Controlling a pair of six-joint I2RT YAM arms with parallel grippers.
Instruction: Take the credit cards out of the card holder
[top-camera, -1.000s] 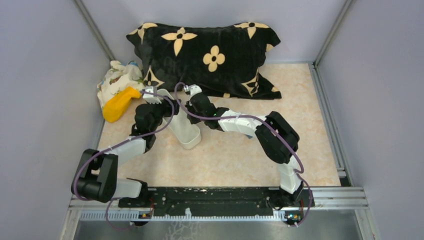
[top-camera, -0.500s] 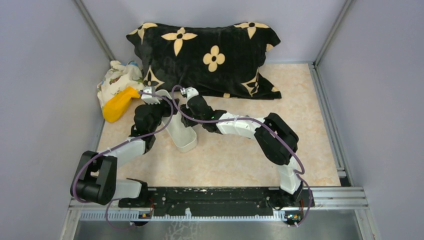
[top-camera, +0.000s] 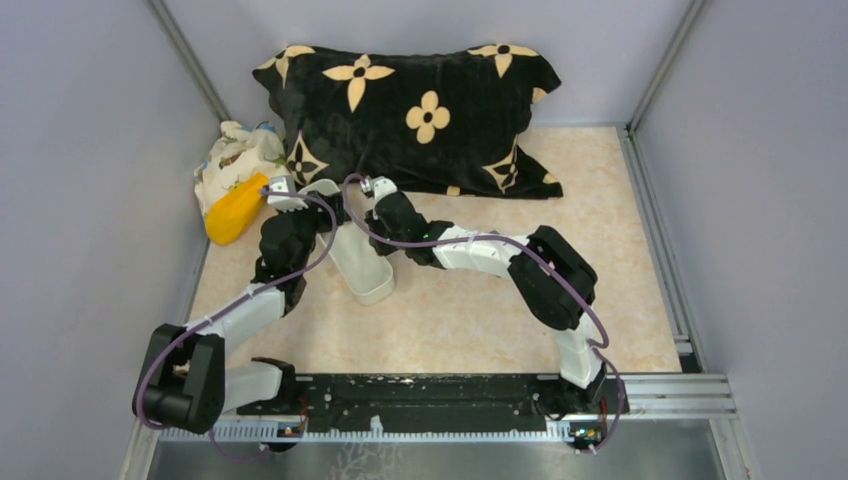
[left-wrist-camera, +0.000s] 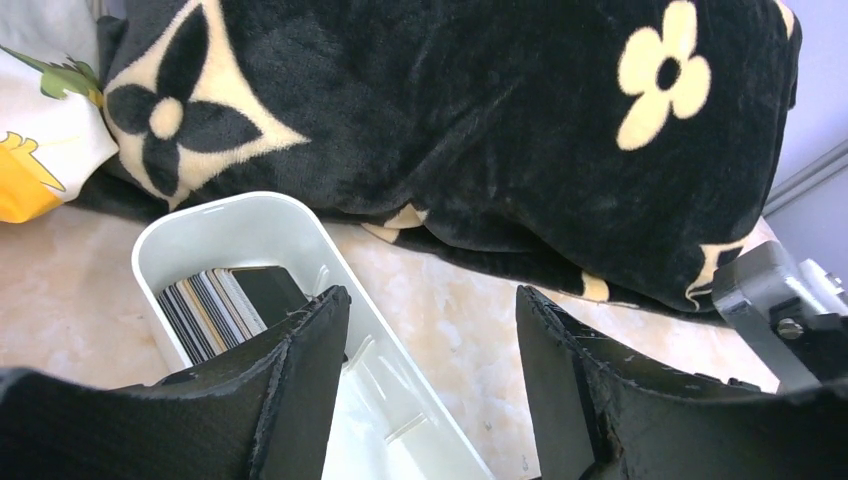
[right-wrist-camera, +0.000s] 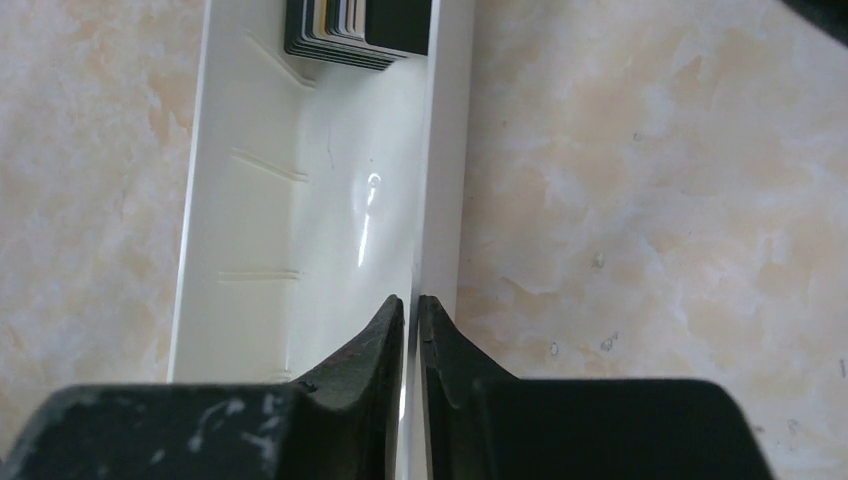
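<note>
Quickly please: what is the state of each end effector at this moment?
Left end effector: open, holding nothing.
Right end effector: closed on the side wall of the white tray.

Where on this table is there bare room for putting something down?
Bare table lies right of the right arm, between pillow and side rail. Another patch: in front of the white tray. Crowded: back left, around tray, cloth bundle.

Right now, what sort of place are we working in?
Probably a lab test cell, not a home: plain grey partition walls, aluminium frame rails, a marbled tabletop, and a flowered pillow as a prop.
</note>
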